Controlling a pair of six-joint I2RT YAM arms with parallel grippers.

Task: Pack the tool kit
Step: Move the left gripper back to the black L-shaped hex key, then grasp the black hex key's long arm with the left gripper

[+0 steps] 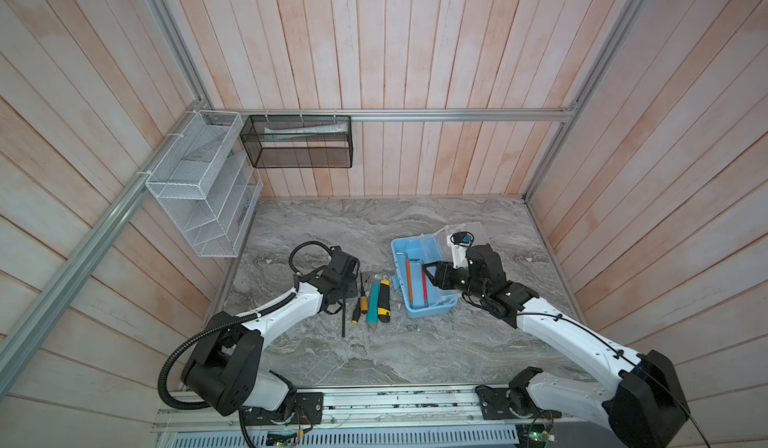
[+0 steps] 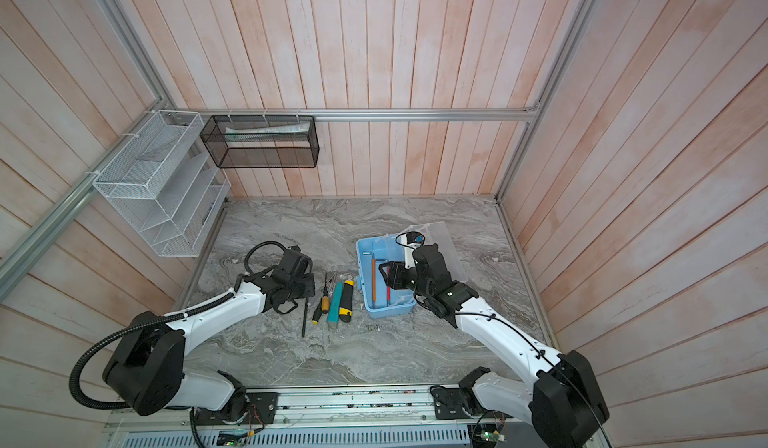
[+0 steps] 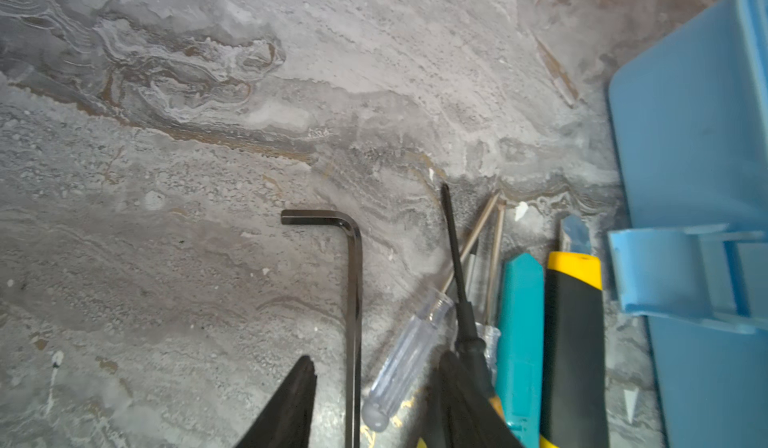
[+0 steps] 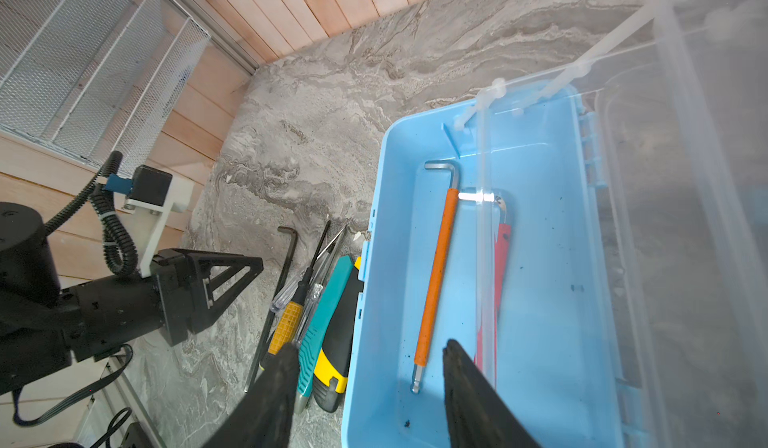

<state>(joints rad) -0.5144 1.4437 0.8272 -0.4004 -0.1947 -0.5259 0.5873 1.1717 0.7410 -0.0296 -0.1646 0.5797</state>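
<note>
The tool kit [image 1: 428,309] [image 2: 386,310] is seen right of centre in both top views, set on the marble worktop [image 3: 166,258]. Its clear lid [image 4: 685,217] stands open along the case's right-hand side. Two tools are laid lengthwise on its blue floor: an orange-sleeved hex key [image 4: 436,279] and, just beside it, a red-sleeved tool [image 4: 503,258] partly behind a clear plastic bar. Just left of the case a row of tools is ranged on the worktop. A yellow-and-black cutter [image 3: 573,342] lies just beside the case wall, with a teal cutter [image 3: 519,342] against it. Next, a black-shafted screwdriver [image 3: 457,267] is crossed over a clear-handled screwdriver [image 3: 407,354], and a black hex key [image 3: 353,300] lies at the left end. The left gripper [image 3: 376,358] is held low over that end. Its jaws are parted and set astride the long arm of the black hex key, with a gap seen on each side, so nothing is clamped. The right gripper [image 4: 370,346] is poised over the open case, its jaws spread apart and nothing held between them.
</note>
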